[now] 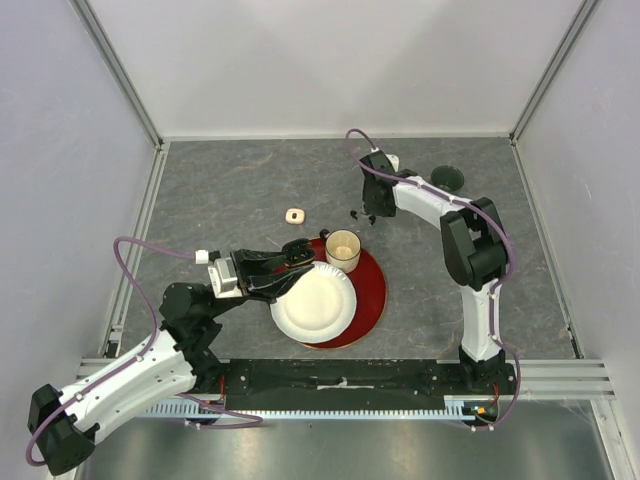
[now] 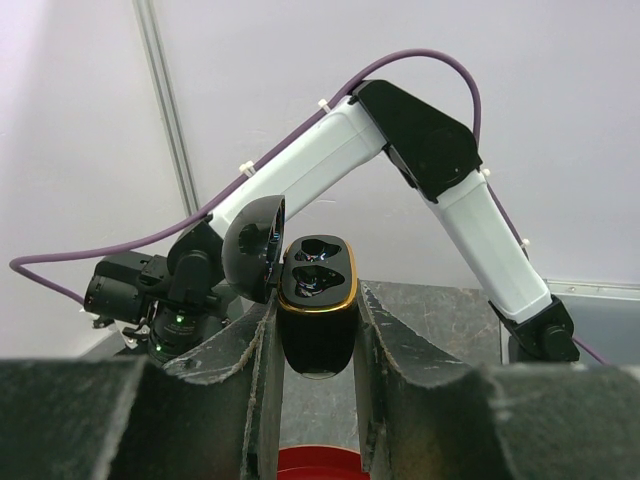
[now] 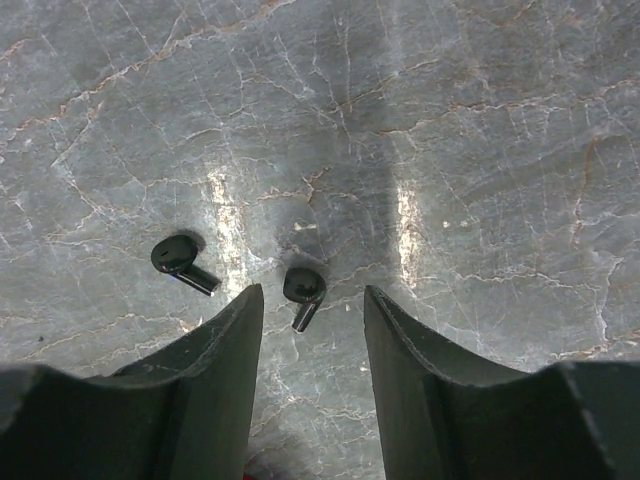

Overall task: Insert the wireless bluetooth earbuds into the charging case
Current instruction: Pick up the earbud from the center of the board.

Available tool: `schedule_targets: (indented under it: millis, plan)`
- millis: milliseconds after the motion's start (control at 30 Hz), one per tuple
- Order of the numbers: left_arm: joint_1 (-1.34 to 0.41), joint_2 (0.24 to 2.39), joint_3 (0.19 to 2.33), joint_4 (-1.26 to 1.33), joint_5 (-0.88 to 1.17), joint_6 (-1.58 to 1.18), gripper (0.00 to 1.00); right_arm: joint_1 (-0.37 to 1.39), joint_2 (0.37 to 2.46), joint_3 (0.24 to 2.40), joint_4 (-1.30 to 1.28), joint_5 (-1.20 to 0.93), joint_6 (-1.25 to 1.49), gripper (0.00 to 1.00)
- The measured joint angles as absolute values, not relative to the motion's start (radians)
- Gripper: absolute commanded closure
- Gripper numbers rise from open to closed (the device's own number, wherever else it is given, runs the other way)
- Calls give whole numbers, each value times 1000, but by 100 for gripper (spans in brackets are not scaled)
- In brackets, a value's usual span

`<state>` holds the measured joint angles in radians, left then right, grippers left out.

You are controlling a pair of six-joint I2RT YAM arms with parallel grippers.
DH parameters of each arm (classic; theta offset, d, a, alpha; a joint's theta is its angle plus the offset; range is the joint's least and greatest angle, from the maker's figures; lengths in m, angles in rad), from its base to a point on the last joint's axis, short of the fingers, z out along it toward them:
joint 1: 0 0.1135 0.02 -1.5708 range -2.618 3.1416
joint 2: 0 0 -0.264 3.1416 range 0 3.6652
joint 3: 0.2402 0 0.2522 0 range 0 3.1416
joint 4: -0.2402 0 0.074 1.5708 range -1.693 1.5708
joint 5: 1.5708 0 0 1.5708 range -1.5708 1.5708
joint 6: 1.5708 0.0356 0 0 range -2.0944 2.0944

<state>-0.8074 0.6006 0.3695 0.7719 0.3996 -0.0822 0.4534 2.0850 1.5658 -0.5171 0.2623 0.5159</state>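
Left end effector (image 2: 315, 306): my fingers are clamped tight on the charging case (image 2: 318, 350), holding it upright over the red plate (image 2: 320, 465).
Charging case: black with a gold rim, lid (image 2: 255, 245) swung open to one side, both wells empty.
Right end effector (image 3: 313, 292): jaws apart, low over the worktop (image 3: 480, 150), gripping nothing.
Earbuds: one black earbud (image 3: 303, 288) lies between my right fingertips, touching neither. The second black earbud (image 3: 180, 262) lies near it, outside the jaws.
Elsewhere: mug (image 1: 343, 250) on the red plate, white paper plate (image 1: 313, 302) overlapping it. Small white item (image 1: 294, 215) on the worktop, too small to identify.
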Motion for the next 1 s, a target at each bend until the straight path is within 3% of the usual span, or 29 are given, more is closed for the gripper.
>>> schedule_targets:
  millis: [500,933,1000]
  plan:
    - [-807,600,369,772,400,-86,98,448,2138,1581,-516,241,493,51]
    - [-807,600,369,772,400,-86,98,447,2139,1581,-516,242,493,59]
    - [-807,600,369,772,400,-85,98,447,2139,1581,-516,241,493,66]
